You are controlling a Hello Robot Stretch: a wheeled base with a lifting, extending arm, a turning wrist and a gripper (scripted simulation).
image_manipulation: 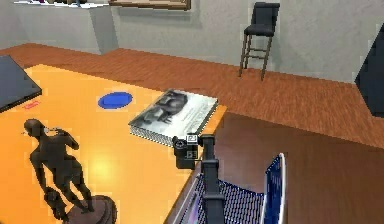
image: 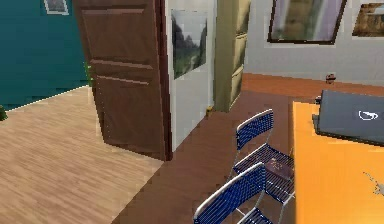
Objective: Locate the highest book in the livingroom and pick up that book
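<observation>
- In the arm side view, a book (image_manipulation: 172, 112) with a grey and black cover is seen lying flat on the orange table (image_manipulation: 100, 135), right at the table's far corner.
- The gripper (image_manipulation: 184, 152) is seen at the end of the dark arm (image_manipulation: 212, 190), at the table's edge near the book. Whether the book is touched cannot be told, nor whether anything is held.
- A blue disc (image_manipulation: 116, 99) lies left of the book and apart from it. A dark statue (image_manipulation: 58, 165) of a standing figure is set near the table's near edge.
- A blue chair (image_manipulation: 268, 195) is placed just right of the arm, close to the table's edge.
- Beyond the table, open brown floor (image_manipulation: 300, 100) runs to a grey wall, where a black bar stool (image_manipulation: 260, 35) stands.
- In the forward view, a laptop (image: 352, 115) is seen on the table, and two blue chairs (image: 262, 140) are drawn up along its left edge.
- A strip of floor is left free between these chairs and a brown door (image: 125, 70). A picture (image: 188, 42) is hung just right of the door.
</observation>
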